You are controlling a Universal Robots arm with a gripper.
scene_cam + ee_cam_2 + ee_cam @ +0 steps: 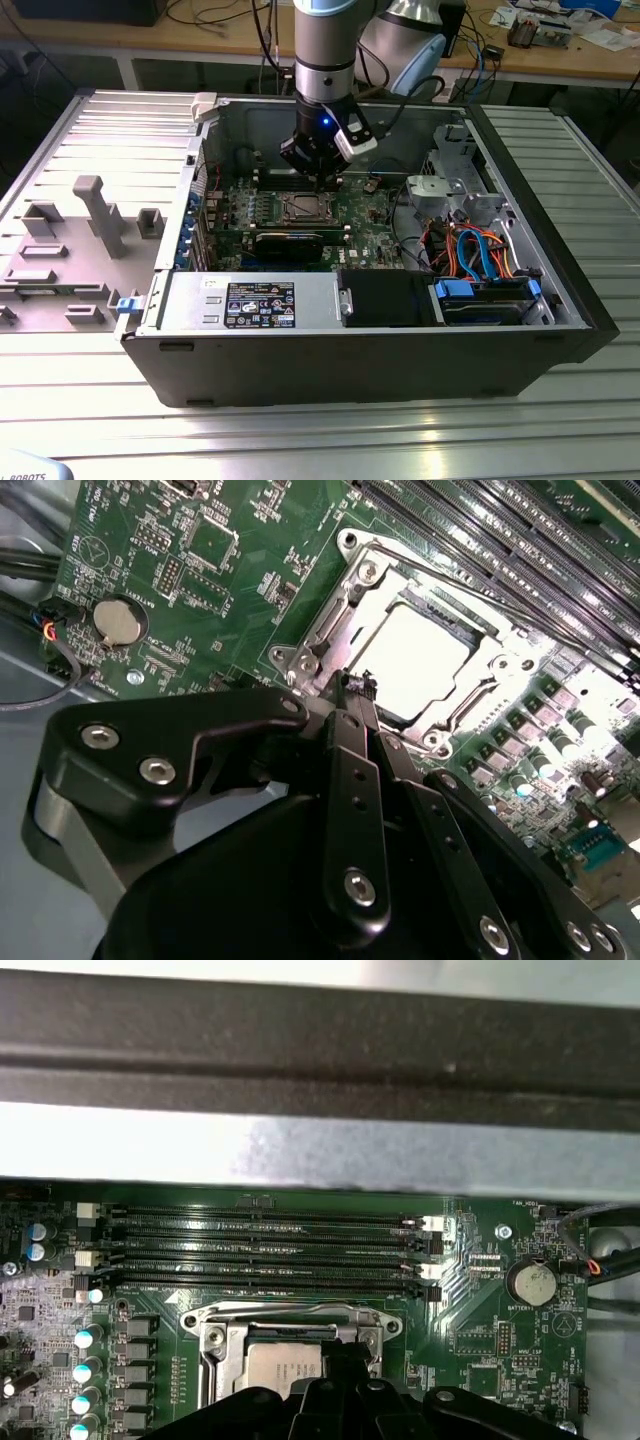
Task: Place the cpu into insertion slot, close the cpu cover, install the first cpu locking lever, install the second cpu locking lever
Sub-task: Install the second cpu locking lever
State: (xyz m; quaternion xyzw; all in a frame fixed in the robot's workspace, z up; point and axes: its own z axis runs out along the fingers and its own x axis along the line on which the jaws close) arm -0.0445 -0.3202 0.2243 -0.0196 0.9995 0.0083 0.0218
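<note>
The cpu lies in the insertion slot on the green circuit board, its silvery top showing through the window of the cpu cover. The cover lies flat over it, and a thin locking lever runs along one side of the socket. My gripper is shut, its black fingertips pressed together at the socket's edge with nothing visible between them. In the first wrist view the cpu sits just beside the gripper. In the exterior view the gripper hangs low over the far side of the socket.
Long black memory slots run beside the socket, and a coin battery sits on the board. The open computer case holds a black card, a drive bay with blue and orange cables and a fan bracket. A grey fixture tray lies outside.
</note>
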